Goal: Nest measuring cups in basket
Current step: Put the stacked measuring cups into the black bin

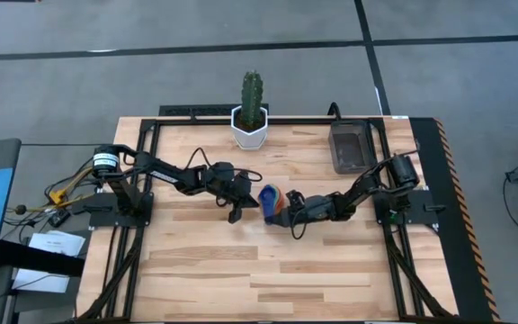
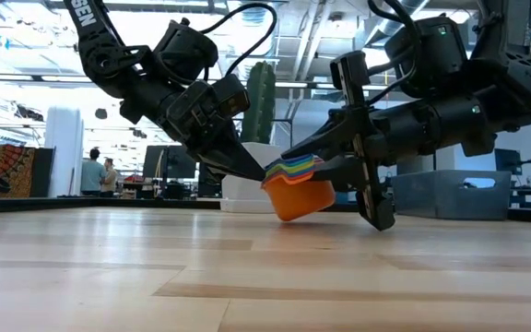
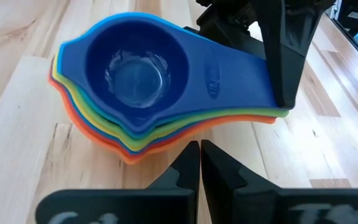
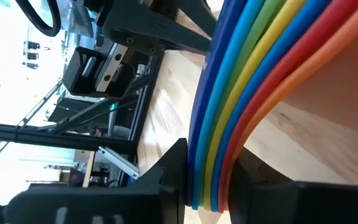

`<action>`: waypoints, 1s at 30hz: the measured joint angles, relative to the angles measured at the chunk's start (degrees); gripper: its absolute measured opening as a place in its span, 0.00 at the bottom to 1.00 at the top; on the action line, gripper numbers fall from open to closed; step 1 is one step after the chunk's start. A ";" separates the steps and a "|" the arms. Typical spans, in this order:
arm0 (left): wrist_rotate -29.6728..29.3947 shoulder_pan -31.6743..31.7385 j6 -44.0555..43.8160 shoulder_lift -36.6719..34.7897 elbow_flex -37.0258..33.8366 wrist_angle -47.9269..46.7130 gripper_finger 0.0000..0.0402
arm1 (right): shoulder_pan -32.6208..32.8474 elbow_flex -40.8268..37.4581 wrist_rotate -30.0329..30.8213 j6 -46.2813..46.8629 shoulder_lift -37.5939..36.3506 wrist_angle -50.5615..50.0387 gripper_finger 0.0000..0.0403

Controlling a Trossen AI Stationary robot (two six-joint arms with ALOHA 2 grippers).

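Note:
The measuring cups (image 3: pixel 135 74) sit nested in one stack, dark blue on top and orange at the bottom, near the middle of the table (image 1: pixel 272 202). My right gripper (image 4: pixel 209 160) is shut on their stacked handles, coming from the table's right. My left gripper (image 3: pixel 199 147) is shut, its tips just short of the stack's rim on the table's left side (image 2: pixel 262 172). The basket (image 1: pixel 352 147), dark grey, stands at the far right. My left gripper's shut fingertips (image 2: pixel 258 170) are just short of the rim of the stack (image 2: pixel 273 171) from the table's left, slanting down. My right gripper pinches the stacked handles near their free end (image 4: pixel 207 183), one finger (image 3: pixel 284 68) on the top blue handle and one under the orange one. It comes about level from the table's right, across the handles. The stack tilts, handle side higher, its orange bottom (image 2: pixel 295 210) at the table top.
A white hexagonal pot with a cactus (image 1: pixel 251 126) stands at the far edge behind the stack. The basket stands beside the right arm's base (image 1: pixel 401 171). Bare wooden table (image 1: pixel 268 279) lies toward the near edge.

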 joint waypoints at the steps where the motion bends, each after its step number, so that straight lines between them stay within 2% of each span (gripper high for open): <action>1: -0.07 0.02 -0.01 0.00 0.00 0.02 0.00 | 0.00 -0.02 0.12 -0.02 0.02 0.46 0.21; 10: -0.18 0.59 -1.20 -1.91 -0.02 0.02 0.00 | -1.76 -0.18 0.44 0.13 -1.14 3.88 0.21; 18: 0.30 4.26 -0.73 -8.42 -0.02 -3.79 0.00 | -4.64 -0.25 4.70 -3.48 -8.92 1.54 0.21; 30: 6.00 6.27 1.55 -9.57 -0.02 -9.78 0.00 | -13.22 -0.20 6.63 -8.06 -30.43 -26.11 0.21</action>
